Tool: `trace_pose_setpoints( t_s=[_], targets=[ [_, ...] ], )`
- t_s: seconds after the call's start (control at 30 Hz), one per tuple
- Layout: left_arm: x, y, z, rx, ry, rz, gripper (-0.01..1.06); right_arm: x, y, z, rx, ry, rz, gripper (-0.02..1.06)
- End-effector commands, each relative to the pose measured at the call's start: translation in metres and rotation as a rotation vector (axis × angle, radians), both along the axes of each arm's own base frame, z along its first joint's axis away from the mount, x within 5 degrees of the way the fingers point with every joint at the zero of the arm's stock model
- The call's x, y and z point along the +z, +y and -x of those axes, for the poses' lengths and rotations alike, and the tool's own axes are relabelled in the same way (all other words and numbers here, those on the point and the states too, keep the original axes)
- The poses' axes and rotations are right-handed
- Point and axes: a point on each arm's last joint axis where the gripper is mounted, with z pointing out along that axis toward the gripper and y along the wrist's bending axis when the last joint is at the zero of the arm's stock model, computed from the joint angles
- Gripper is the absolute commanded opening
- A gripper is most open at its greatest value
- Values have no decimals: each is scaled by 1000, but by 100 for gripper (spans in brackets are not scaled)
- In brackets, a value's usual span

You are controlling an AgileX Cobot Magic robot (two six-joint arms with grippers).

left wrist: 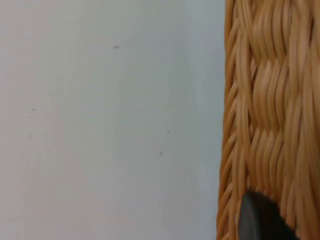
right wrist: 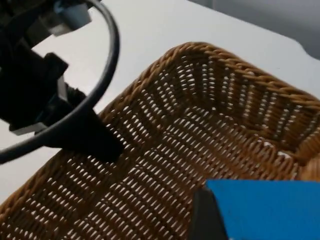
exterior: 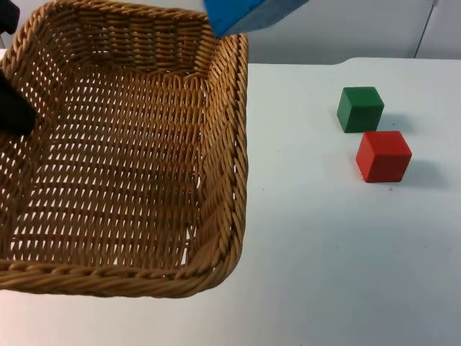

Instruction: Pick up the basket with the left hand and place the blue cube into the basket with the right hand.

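Holding the blue cube [right wrist: 265, 207] tight in my right gripper [right wrist: 210, 220], I hang over the back rim of the wicker basket [exterior: 130, 173]. Its open floor lies straight below me. My left gripper [exterior: 14, 108] pinches its side wall, lifted up.

Lab bench; bare white table [exterior: 324, 252]; grey partition wall [exterior: 346, 29]

The blue cube [exterior: 248, 14] is cut off by the top view's upper edge, the basket [exterior: 223, 144] by its left edge.
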Motion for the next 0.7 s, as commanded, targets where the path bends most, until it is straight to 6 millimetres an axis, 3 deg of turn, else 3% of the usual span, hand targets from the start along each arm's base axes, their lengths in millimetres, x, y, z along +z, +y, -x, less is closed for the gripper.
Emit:
trace_pose_setpoints(
  t_s=[0.0, 0.03, 0.27, 0.67],
  targets=[
    [2, -1, -1, 27, -2, 36, 0, -12, 20, 0, 58, -16, -10, 0],
    [2, -1, -1, 27, -2, 36, 0, -12, 20, 0, 58, -16, -10, 0],
    [2, -1, -1, 26, 0, 39, 0, -65, 52, -16, 107, 19, 40, 0],
    [2, -2, 0, 23, 7, 48, 0, -103, 72, -29, 147, 28, 114, 0]
  ],
)
